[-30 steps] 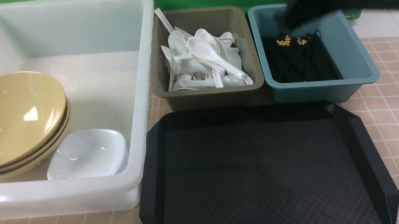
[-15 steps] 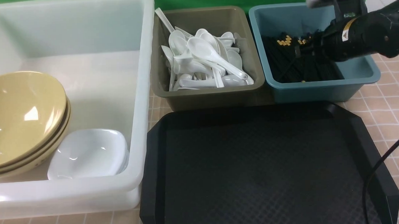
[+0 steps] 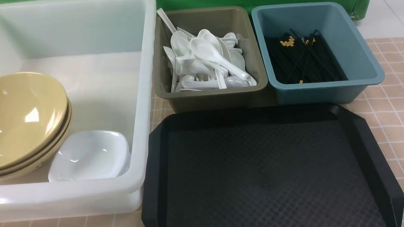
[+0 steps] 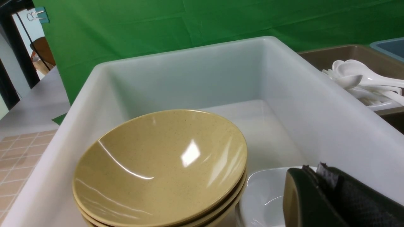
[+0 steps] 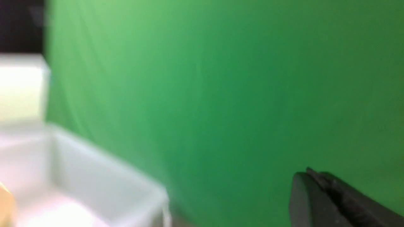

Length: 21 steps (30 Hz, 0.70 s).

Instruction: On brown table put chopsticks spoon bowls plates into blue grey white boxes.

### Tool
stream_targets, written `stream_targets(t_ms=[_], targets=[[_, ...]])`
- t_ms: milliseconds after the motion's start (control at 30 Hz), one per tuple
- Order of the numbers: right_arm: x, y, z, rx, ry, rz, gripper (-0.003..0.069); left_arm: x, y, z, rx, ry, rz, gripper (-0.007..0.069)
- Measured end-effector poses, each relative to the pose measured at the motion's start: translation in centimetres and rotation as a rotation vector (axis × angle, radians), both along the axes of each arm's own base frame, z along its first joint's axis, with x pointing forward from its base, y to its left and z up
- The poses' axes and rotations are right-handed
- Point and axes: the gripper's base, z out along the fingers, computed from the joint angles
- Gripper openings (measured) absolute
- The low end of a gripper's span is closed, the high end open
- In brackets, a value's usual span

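- The table (image 3: 392,95) is peach-brown with a pale grid of small squares; it carries three boxes and a black tray (image 3: 269,172).
- The white box (image 3: 143,95) is the largest, translucent, at the left of the front view.
- The bowls (image 3: 21,118) sit stacked and tilted in the white box, at its near left end. They are glossy mustard-tan, wide and deep, with bright glints inside.
- The plates (image 3: 89,156) lie nested just beside the bowls, touching them, in the same box. They are small, glossy white, shallow and rounded-square.
- The grey box (image 3: 215,96), olive in tone, stands between the white box and the blue box (image 3: 323,91), behind the tray.
- The spoons (image 3: 209,55) fill the grey box in a loose heap: glossy white, deep oval scoops, long handles; one handle pokes over the far left rim.
- The chopsticks (image 3: 305,61) lie in the blue box, thin black sticks with small gold ends, mostly lengthwise, a few crossed.
- The left pincer (image 4: 315,192) shows only in its wrist view, closed and holding nothing, in front of the white box.
- The right pincer (image 5: 318,192) is closed and empty, seen against a green backdrop (image 5: 221,94) in a blurred wrist view.
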Motion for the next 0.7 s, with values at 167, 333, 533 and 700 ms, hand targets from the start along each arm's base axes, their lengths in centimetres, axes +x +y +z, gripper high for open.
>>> stream_targets(t_ms=[167, 333, 533, 700], targets=[[-4.9, -2.0, -4.1, 0.041, -0.056, 0.058, 0.0035, 0.0, 0.0, 0.0, 0.000, 0.000, 0.000, 0.0005], [-7.3, -3.4, -12.2, 0.048, 0.089, 0.069, 0.0036, 0.0, 0.0, 0.0, 0.000, 0.000, 0.000, 0.0005], [-8.3, -4.0, -20.2, 0.112, 0.323, 0.078, 0.0036, 0.0, 0.0, 0.0, 0.000, 0.000, 0.000, 0.0005], [-8.6, -4.1, -23.6, 0.205, 0.488, 0.072, 0.0036, 0.0, 0.0, 0.0, 0.000, 0.001, 0.000, 0.0005]])
